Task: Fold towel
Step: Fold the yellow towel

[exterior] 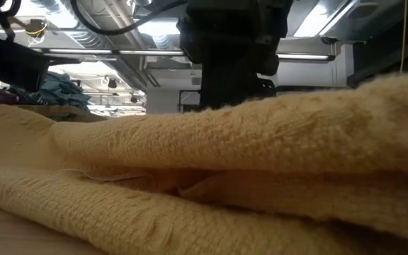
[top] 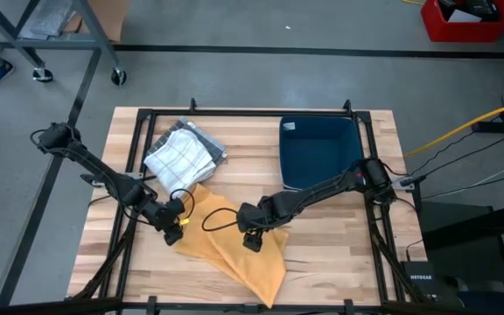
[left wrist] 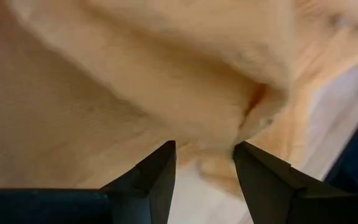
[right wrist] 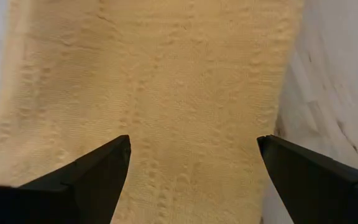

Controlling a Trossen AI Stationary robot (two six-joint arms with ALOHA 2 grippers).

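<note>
High view: dark blue bin (top: pixel 318 150) upper right of centre, a small pale scrap in its corner; folded white checked cloth (top: pixel 180 155) left of it; yellow towel (top: pixel 234 249) lower centre. Left gripper (top: pixel 172 234) at the towel's left edge, right gripper (top: pixel 252 241) over its middle.

Low view: towel folds fill the lower half of the frame.

Left wrist view: fingers (left wrist: pixel 151 180) narrowly parted at a towel fold (left wrist: pixel 166 87).

Right wrist view: fingers (right wrist: pixel 89 177) spread wide above flat towel, holding nothing.

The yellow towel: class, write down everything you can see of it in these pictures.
The yellow towel is a mustard-yellow cloth with a coarse, ribbed weave. It lies on the wooden table, doubled into a long strip running diagonally toward the front edge, with soft layered folds in the low view. The left gripper is at its left end, fingers apart at a bunched edge; the right gripper, open wide, is over its middle.
</note>
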